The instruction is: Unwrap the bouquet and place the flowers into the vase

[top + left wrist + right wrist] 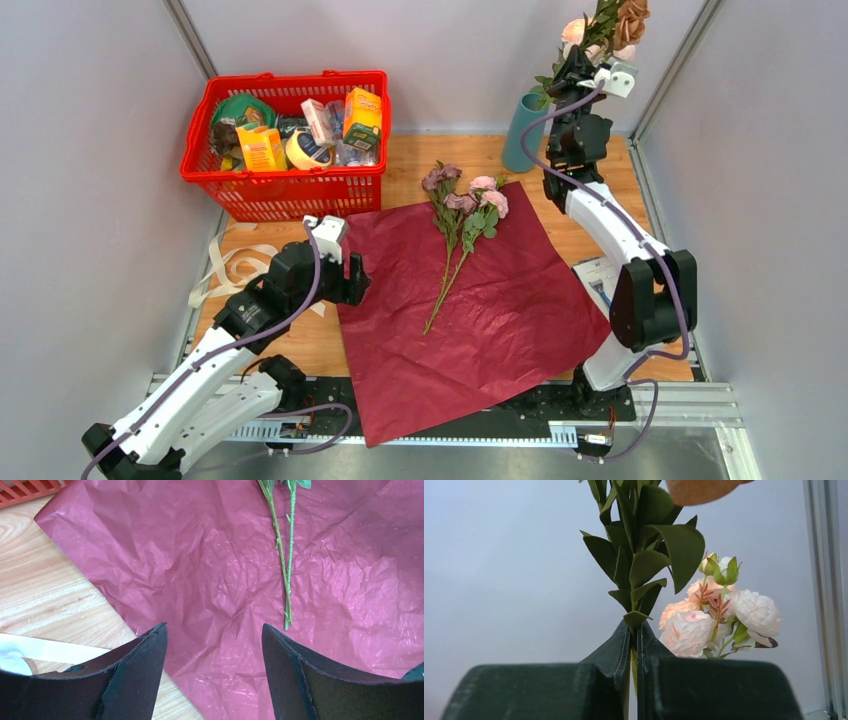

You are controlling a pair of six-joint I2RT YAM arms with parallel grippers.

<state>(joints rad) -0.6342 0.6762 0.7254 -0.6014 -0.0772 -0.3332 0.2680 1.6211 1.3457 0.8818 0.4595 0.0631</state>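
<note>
Flowers clamped in right pincer near vase; left pincer wide over paper.

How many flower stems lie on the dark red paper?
2. One with purple blooms and one with pink blooms lie side by side across the paper's far half. The right hand holds other flowers in the air. None looks hidden.

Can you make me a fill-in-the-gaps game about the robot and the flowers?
1. The right gripper holds a leafy flower stem with its jaws ____.
2. The left gripper hangs open over the burgundy paper, holding ____.
3. The basket of groceries is coloured ____.
4. The vase stands on the robot's ____ side.
Missing words: shut, nothing, red, right.
</note>
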